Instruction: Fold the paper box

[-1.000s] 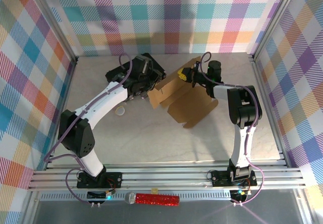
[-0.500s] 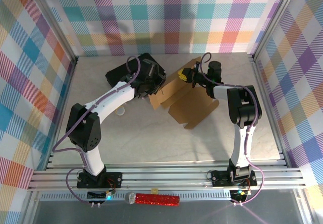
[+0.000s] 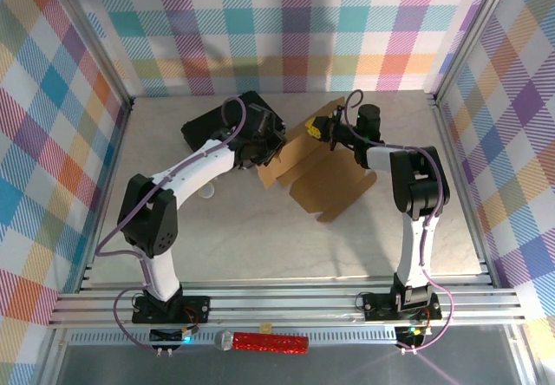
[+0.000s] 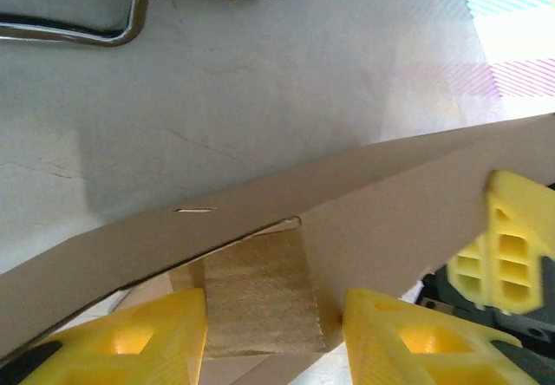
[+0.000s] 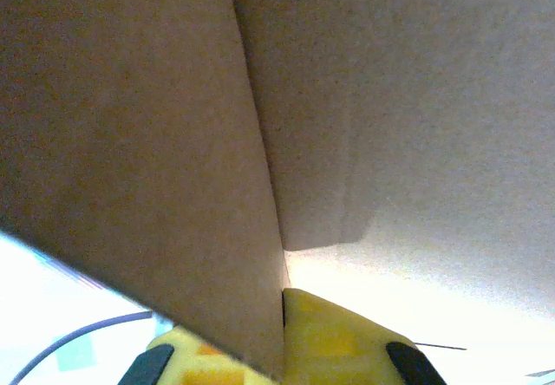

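The paper box (image 3: 319,177) lay part-folded on the tabletop (image 3: 260,238) toward its far edge, just beside the black case (image 3: 217,125). The right gripper (image 3: 316,128) was clamped on the raised far panel, evidently to steady it upright. The left gripper (image 4: 273,320) stood with its fingers apart, astride a small flap — judged to be placed for tucking it in, not gripping.

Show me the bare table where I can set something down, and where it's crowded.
Largest free patch: the table between the two arms, from the paper box down to the front rail. A smaller one lies between the black case and the left wall. Crowded: the far middle, where case, box, left gripper and right gripper meet.
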